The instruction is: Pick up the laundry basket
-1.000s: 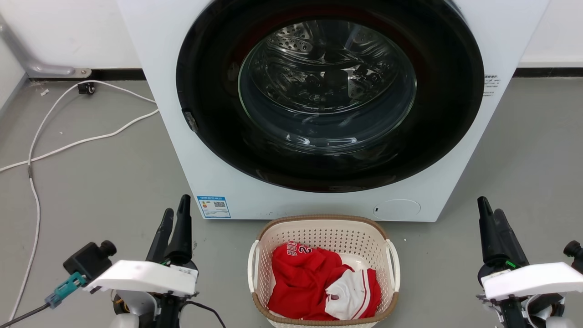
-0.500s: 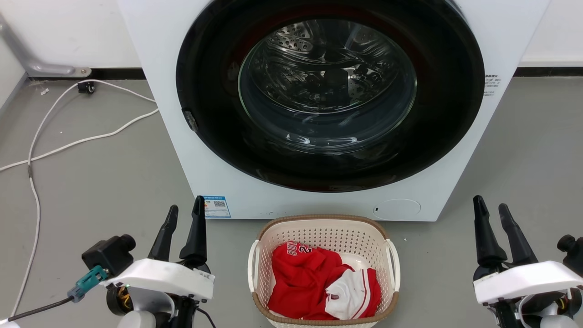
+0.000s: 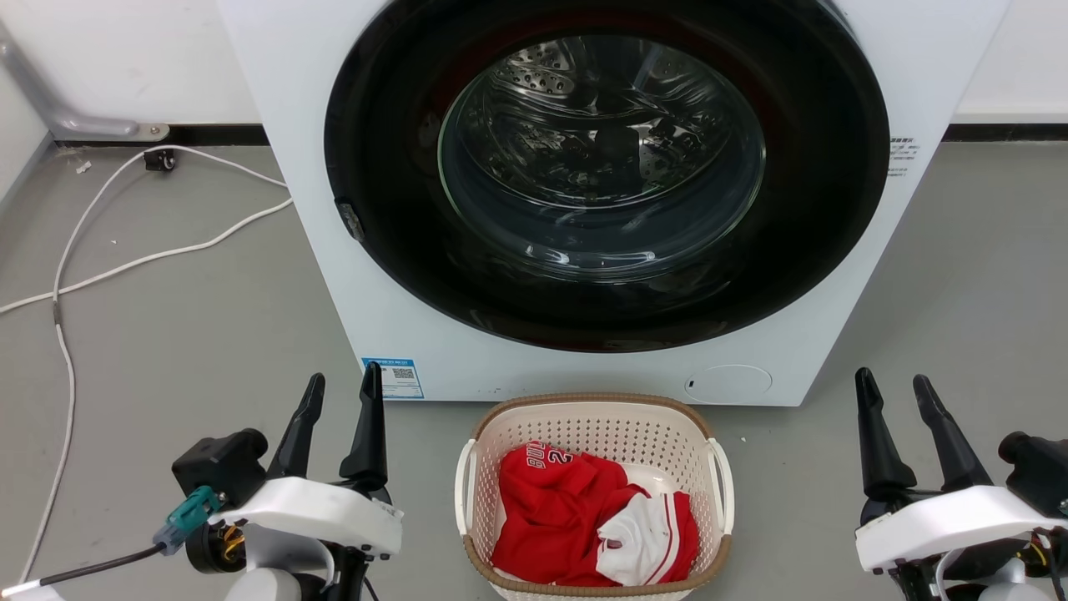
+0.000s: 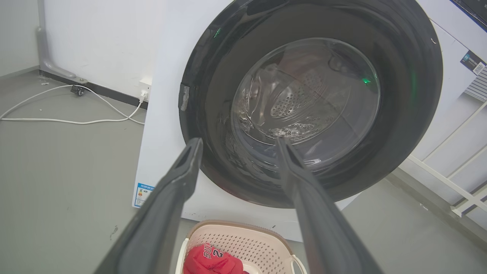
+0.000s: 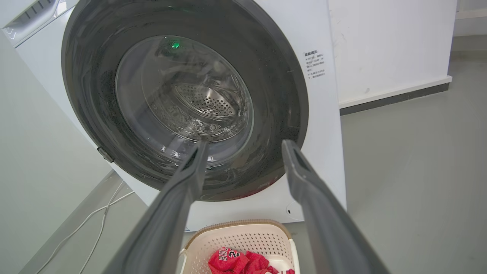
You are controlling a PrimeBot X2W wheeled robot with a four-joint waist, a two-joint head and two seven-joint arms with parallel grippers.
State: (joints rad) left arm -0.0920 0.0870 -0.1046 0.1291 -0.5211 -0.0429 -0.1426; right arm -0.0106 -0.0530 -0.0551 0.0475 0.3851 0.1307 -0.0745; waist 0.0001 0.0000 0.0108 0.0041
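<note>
Left gripper [image 3: 345,376] and right gripper [image 3: 889,377], both spread, flank the laundry basket [image 3: 584,427], apparently untouched.

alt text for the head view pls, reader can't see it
A cream laundry basket holding a red and white garment sits on a grey floor just in front of a white front-loading washer. The robot's left hand and right hand, both open and empty, flank the basket without touching it, fingers pointing toward the washer.
</note>
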